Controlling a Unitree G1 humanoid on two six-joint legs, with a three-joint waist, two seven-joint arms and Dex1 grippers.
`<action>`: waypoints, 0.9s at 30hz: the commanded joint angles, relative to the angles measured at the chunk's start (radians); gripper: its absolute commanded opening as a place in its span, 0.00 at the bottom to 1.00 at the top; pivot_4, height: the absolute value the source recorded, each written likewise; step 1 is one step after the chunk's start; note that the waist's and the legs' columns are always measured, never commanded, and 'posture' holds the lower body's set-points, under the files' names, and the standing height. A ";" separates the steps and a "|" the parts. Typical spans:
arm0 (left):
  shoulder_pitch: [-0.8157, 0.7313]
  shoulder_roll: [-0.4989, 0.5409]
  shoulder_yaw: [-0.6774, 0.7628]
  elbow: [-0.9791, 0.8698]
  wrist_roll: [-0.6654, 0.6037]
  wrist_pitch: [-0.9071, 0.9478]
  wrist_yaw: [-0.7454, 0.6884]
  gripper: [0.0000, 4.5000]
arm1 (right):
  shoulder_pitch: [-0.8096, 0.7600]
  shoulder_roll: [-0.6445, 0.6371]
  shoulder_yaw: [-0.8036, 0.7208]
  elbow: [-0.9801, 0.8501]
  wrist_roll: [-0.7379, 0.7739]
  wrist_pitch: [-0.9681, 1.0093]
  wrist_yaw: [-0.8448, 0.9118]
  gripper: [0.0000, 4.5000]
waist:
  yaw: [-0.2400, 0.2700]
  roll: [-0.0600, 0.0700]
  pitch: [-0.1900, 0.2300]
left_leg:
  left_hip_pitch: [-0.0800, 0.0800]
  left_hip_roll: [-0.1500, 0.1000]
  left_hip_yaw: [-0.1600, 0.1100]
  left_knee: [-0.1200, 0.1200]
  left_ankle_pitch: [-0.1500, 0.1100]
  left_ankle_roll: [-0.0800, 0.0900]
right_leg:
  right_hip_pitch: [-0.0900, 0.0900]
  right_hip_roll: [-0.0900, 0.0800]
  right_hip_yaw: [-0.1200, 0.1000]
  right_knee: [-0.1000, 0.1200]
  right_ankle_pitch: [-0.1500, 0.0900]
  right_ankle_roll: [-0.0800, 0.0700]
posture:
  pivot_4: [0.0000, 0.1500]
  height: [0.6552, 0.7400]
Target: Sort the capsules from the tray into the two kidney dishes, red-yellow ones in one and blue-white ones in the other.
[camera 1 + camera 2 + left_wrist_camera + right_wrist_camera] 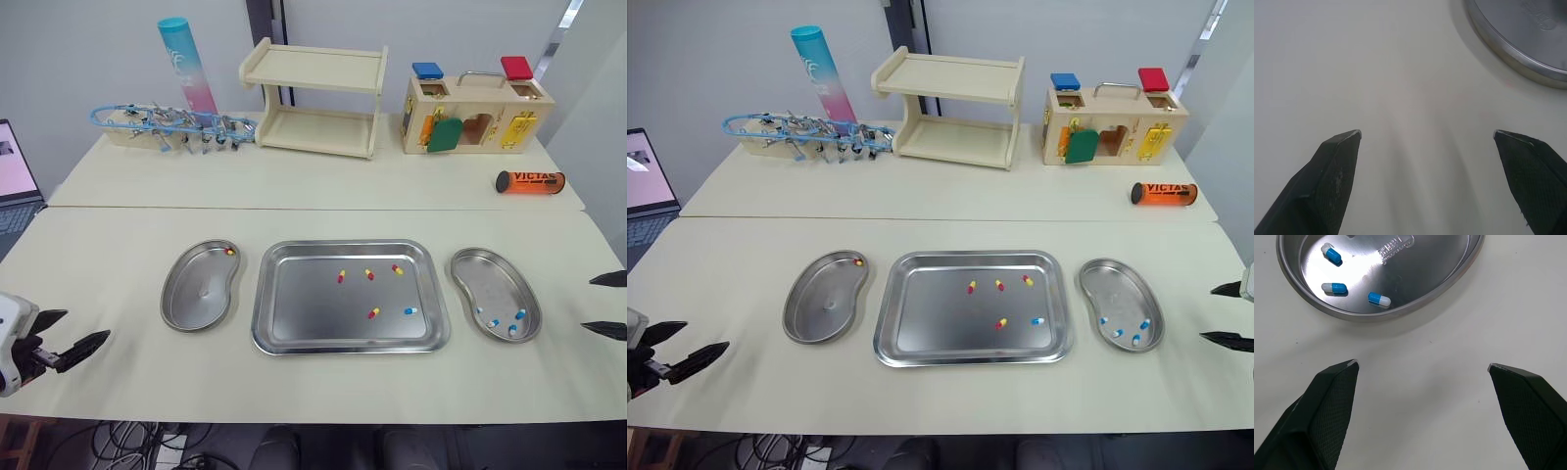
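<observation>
Item 1. Rectangular stainless-steel tray [304, 315], at the middle of the cream table [108, 245]. It holds four red-yellow capsules [369, 274]: three in a loose row toward the far side and one nearer the front. One blue-white capsule [410, 310] lies just right of that nearer one.

Item 2. Left stainless-steel kidney dish [196, 294], just beside the tray's left edge. It holds a single red-yellow capsule [230, 252] against its far rim.

Item 3. Right stainless-steel kidney dish [487, 277], just beside the tray's right edge. It holds a cluster of blue-white capsules [494, 322] in its near end. There seem to be four, though the right wrist view shows three clearly.

Item 4. Left gripper [86, 325], low over bare table near the front left corner, left of and nearer than the left dish. Its black fingers are spread wide with nothing between them. The dish rim curves past in the left wrist view.

Item 5. Right gripper [588, 304], at the right edge of the table, just right of the right dish. Its fingers are spread wide and it holds nothing.

Item 6. Far table strip:
- a laptop [15, 176] at the left edge
- a rack of blue-edged metal pieces [171, 127]
- an upright turquoise-and-pink tube [188, 67]
- a pale wooden two-tier shelf [315, 98]
- a wooden latch box [477, 115] with blue and red blocks on top
- an orange canister [529, 182] lying on its side
</observation>
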 commanded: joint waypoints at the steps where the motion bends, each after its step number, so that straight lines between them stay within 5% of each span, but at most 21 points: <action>1: 0.004 0.006 0.056 -0.053 -0.021 0.026 0.010 1.00 | -0.006 -0.017 -0.003 0.002 0.001 -0.001 0.003 0.99 | 0.000 0.000 0.000 | 0.000 0.000 0.000 0.000 0.000 0.000 | 0.000 0.000 0.000 0.000 0.000 0.000 | 1.00 1.00; 13: 0.111 -0.045 0.168 -0.247 -0.114 0.200 0.008 1.00 | 0.073 -0.037 -0.025 -0.074 0.032 0.053 0.030 0.99 | 0.000 0.000 0.000 | 0.000 0.000 0.000 0.000 0.000 0.000 | 0.000 0.000 0.000 0.000 0.000 0.000 | 1.00 1.00; 27: -0.027 -0.249 -0.110 -0.741 -0.204 0.375 0.272 1.00 | 0.213 0.266 -0.064 -0.879 0.301 0.427 -0.262 0.99 | 0.027 0.000 -0.001 | -0.001 0.000 -0.002 0.004 0.000 0.000 | 0.004 0.000 -0.002 -0.001 0.001 0.001 | 1.00 1.00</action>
